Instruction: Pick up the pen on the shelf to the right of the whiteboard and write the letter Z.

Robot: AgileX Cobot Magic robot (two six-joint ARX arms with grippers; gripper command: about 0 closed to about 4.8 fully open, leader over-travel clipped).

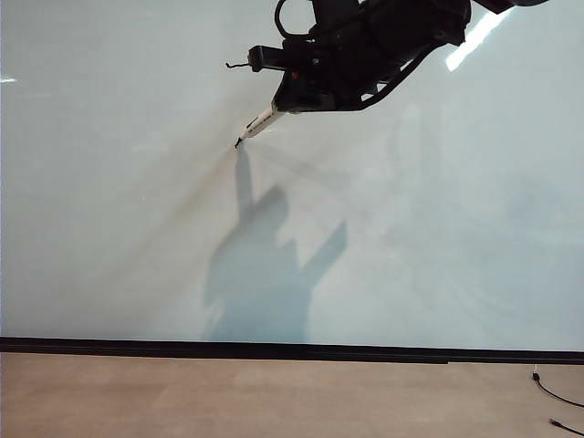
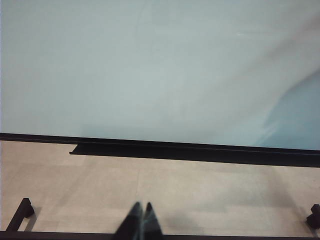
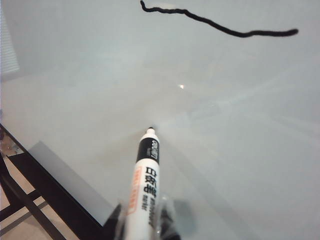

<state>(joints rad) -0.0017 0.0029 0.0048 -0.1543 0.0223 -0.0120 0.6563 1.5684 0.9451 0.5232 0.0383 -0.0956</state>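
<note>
Currently the right end effector (image 3: 142,227) pinches the pen (image 3: 143,187), tip at the whiteboard (image 1: 411,228) just ahead; one stroke of the letter Z (image 3: 220,22) is drawn. Next, probably the diagonal. Left end effector (image 2: 140,220) idles, pressed together.

so there's a big glossy pale grey-white whiteboard (image 1: 411,228) with a black strip along its bottom edge, and one wobbly black pen stroke (image 3: 220,25) drawn on it. below that, tan floor (image 1: 274,397) with thin black cables (image 1: 557,397) lying at the right.
</note>
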